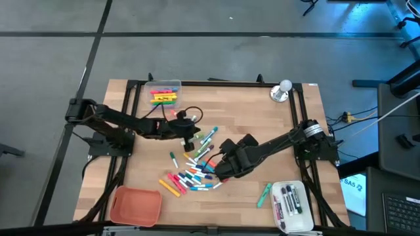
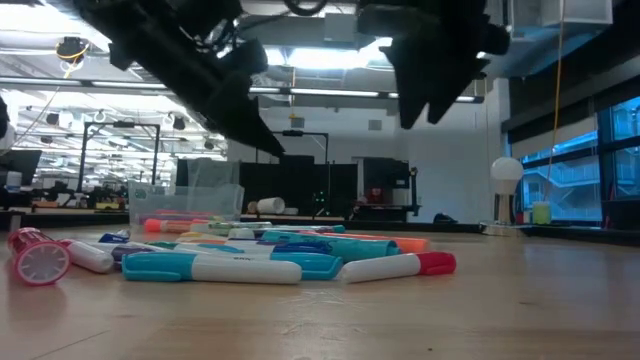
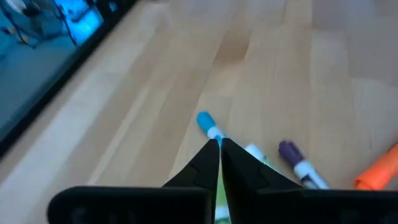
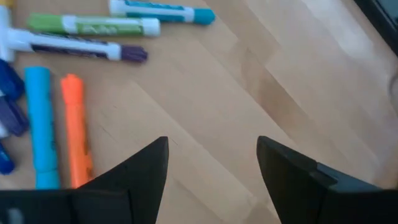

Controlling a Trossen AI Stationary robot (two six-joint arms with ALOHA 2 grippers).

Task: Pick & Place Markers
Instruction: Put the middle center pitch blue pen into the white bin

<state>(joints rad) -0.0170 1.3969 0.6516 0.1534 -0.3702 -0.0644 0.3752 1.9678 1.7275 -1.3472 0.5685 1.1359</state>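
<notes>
Many coloured markers [image 1: 193,174] lie scattered flat on the wooden table [image 1: 262,111]. My left gripper [image 1: 189,137] hangs shut above the pile's far edge; nothing shows between its fingers [image 3: 219,142]. Past its tips, on the table, lie a teal-capped marker [image 3: 205,120], a green one [image 3: 254,151], a purple one [image 3: 297,163] and an orange one [image 3: 379,171]. My right gripper [image 1: 220,169] hovers open over the pile's right side, its fingers [image 4: 211,155] above bare wood, beside the orange marker [image 4: 76,127] and a blue one [image 4: 40,124].
A clear box [image 1: 164,94] holding markers stands at the far left, and a white bulb on a silver base [image 1: 282,90] at the far right. A red tray [image 1: 136,204] sits near left, and a white tray [image 1: 292,206] with markers near right, with a green marker [image 1: 264,195] beside it.
</notes>
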